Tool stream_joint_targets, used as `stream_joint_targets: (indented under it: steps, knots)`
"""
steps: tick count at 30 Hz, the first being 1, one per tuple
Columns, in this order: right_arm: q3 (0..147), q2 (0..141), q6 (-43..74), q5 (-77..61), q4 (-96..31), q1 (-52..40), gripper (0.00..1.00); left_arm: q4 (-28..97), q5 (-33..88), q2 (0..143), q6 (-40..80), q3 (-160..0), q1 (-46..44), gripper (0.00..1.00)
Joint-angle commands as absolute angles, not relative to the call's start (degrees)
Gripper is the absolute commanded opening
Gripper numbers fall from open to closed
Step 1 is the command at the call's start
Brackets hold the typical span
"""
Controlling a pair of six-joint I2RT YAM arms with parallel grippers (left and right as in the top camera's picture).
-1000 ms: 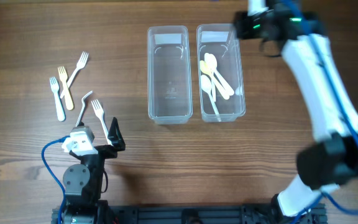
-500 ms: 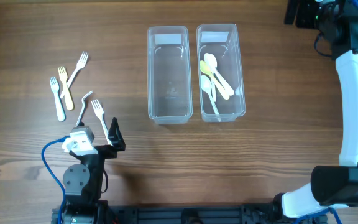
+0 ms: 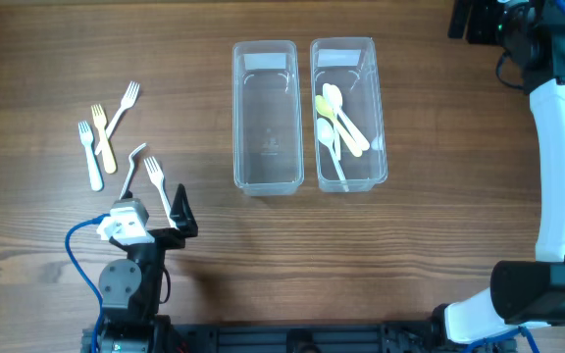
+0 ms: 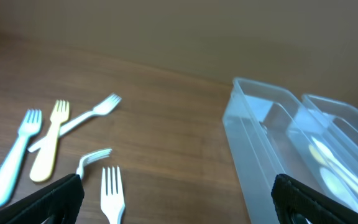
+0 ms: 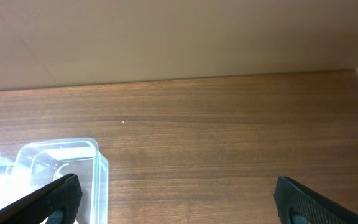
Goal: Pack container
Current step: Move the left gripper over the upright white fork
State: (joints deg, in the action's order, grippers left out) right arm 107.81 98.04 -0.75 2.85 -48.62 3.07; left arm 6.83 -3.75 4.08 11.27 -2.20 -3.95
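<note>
five forks (image 3: 101,137) loose at frame left
nearest fork (image 3: 157,182) lies handle-first toward the wide-apart left gripper (image 4: 178,202); right gripper (image 5: 178,202) apart too, far off.

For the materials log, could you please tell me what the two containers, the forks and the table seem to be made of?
Containers: clear glossy plastic, it seems; the wood grain shows through them. Forks: likely plastic, matte, in flat white and pale yellow. Table: wood or wood-look laminate, brown grain with a dull sheen.
</note>
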Motion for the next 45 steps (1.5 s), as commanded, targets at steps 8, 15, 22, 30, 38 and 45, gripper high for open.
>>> stream_joint_targets:
  steps: [8, 15, 22, 30, 38, 45]
  knots:
    - [107.50, 98.45, -1.50, 3.86, -48.49, 3.25, 0.99, 8.19, 6.37, 5.34, 22.98, -4.47, -3.62, 1.00]
    - [107.50, 98.45, -1.50, 3.88, -48.49, 3.25, 1.00, 17.28, 3.20, 19.11, 20.99, -25.19, -3.57, 1.00]
    - [107.50, 98.45, -1.50, 3.88, -48.49, 3.25, 1.00, 47.44, -6.02, 49.87, 12.67, -62.00, -3.57, 1.00]
    - [107.50, 98.45, -1.50, 3.88, -48.49, 3.25, 1.00, 58.22, -6.48, 73.38, 12.40, -80.49, -3.60, 1.00]
    - [107.50, 98.45, -1.48, 3.88, -48.51, 3.25, 1.00, 66.57, -4.49, 79.59, 12.71, -80.47, -3.57, 1.00]
    - [107.50, 98.45, -1.48, 3.88, -48.51, 3.25, 1.00, 62.15, -0.34, 79.94, 17.43, -73.43, -2.90, 0.95]
